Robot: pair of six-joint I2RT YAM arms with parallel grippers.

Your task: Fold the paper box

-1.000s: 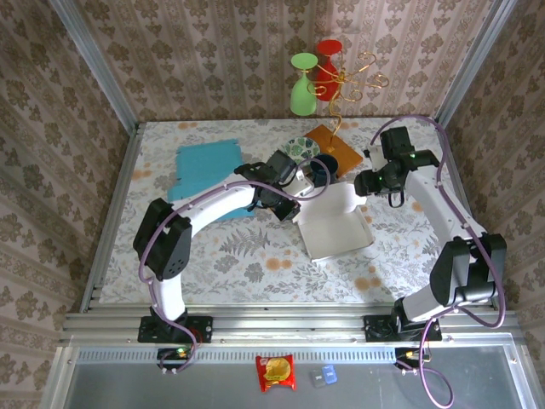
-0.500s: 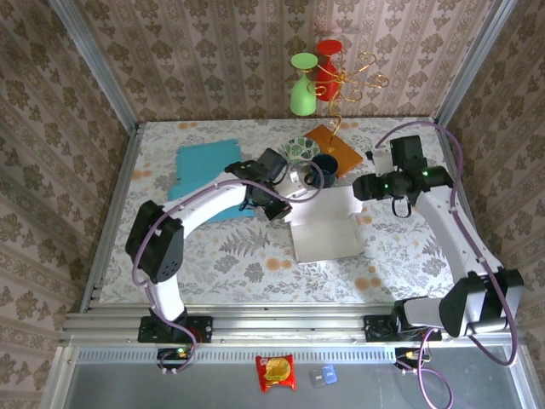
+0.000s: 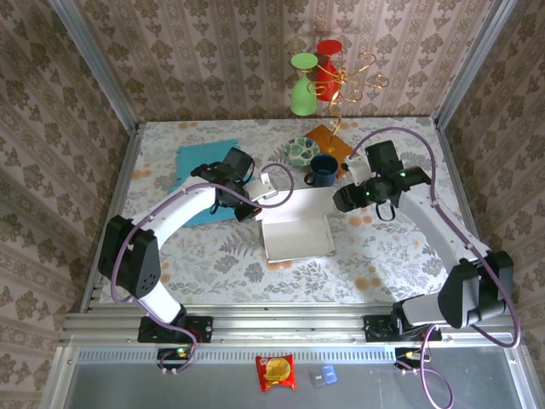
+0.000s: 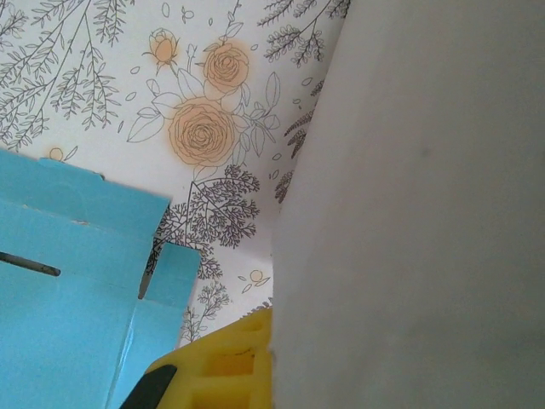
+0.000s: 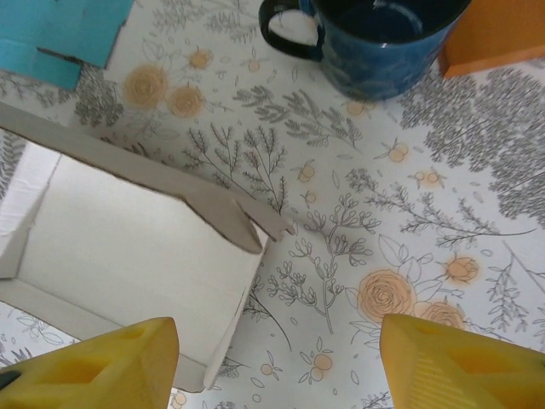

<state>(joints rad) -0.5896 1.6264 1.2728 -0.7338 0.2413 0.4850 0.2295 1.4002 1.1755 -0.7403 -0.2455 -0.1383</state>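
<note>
**While the left gripper pinches its far-left corner, the paper box lies open-side up mid-table**

Because its walls are raised, the white box reads as a shallow tray on the floral table. In the right wrist view a pointed tab sticks out from the box corner. The left gripper is closed on the box wall: in its wrist view one yellow finger lies flat against the white panel, which takes up the right half of the view. The right gripper hovers just beside the box's far-right corner, its yellow fingers spread wide and holding nothing. A flat teal cardboard sheet lies on the table to the left, partly under the left arm. Beyond the box stand a dark blue mug, a patterned bowl and an orange block, all apart from the box.
</note>
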